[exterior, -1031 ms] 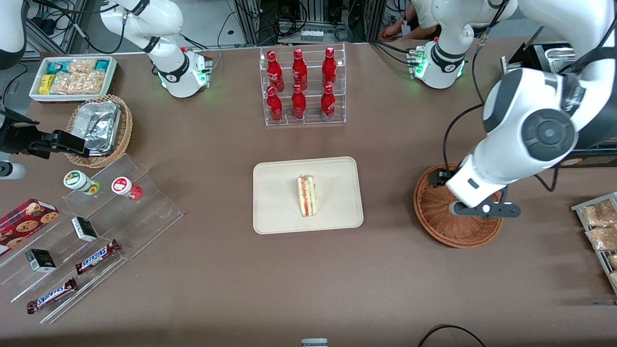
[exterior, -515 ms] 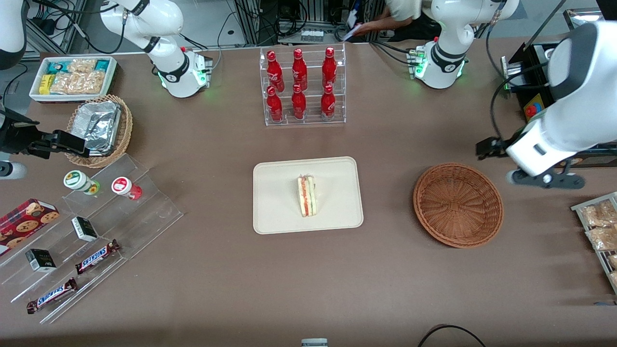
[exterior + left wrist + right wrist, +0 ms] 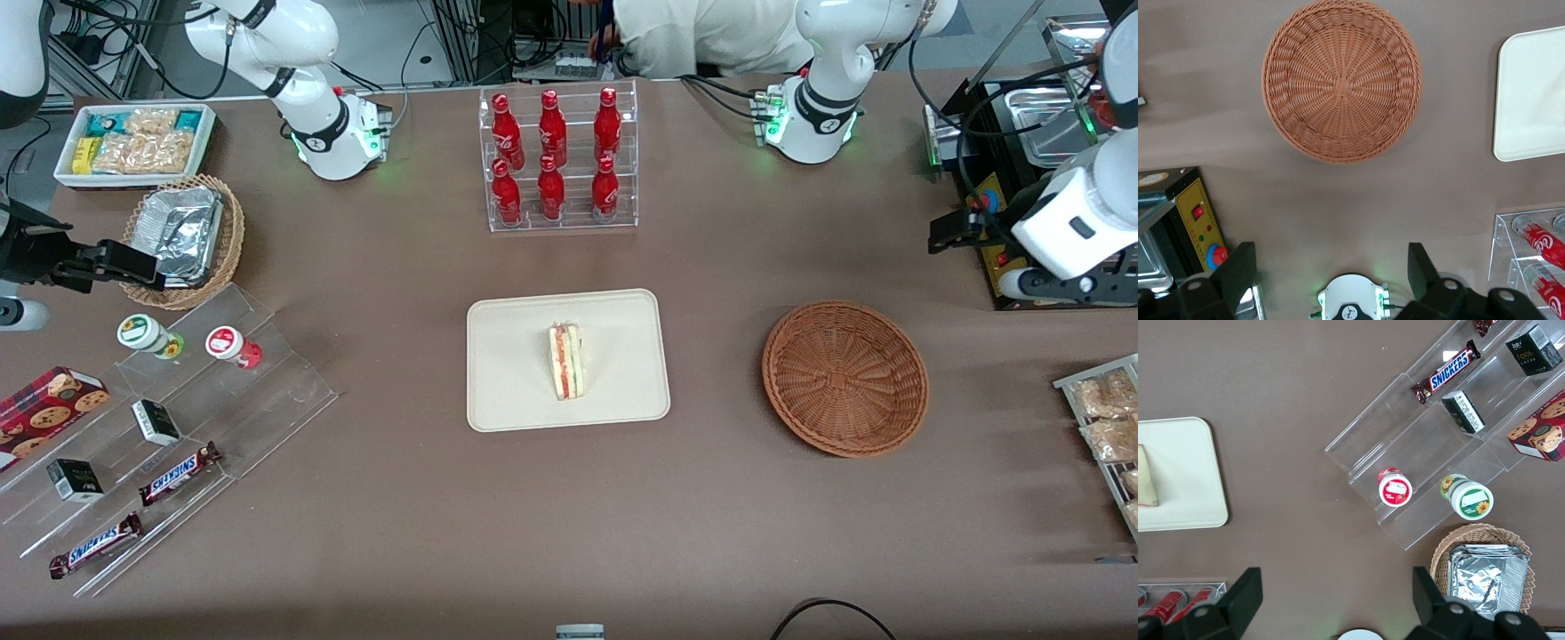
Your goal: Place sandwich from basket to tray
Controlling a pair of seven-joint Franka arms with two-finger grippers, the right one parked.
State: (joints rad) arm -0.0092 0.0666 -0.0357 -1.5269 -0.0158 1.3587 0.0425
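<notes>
Since a second ago the working arm has been pulling away from the basket (image 3: 845,378): it was hanging right over the wicker, and now its claw (image 3: 1058,284) is sitting high near the working arm's end of the desk (image 3: 356,498), beside the black control box (image 3: 987,200). In the left wrist view the claw (image 3: 1331,267) is showing its fingers (image 3: 1238,270) spread wide and released, holding nothing.

The sandwich (image 3: 565,361) is lying on its side on the tray (image 3: 622,400), roughly central, filling edge facing up, well clear of the rim. The basket is sitting bare. So the placing looks done, and the step in hand appears to be the retreat. Doing it well means keeping the claw high and swinging away from the desk's middle, so nothing brushes the tray or nudges the sandwich.

Around it, the bottle rack (image 3: 558,160) is standing farther from the front camera than the tray, well apart from it. The packets on a wire rack (image 3: 1107,427) are lying near the basket at the working arm's end. The control box and its cables (image 3: 978,116) are the closest things to the claw, and they are what I would be watching during the withdrawal; a cable could catch there.
</notes>
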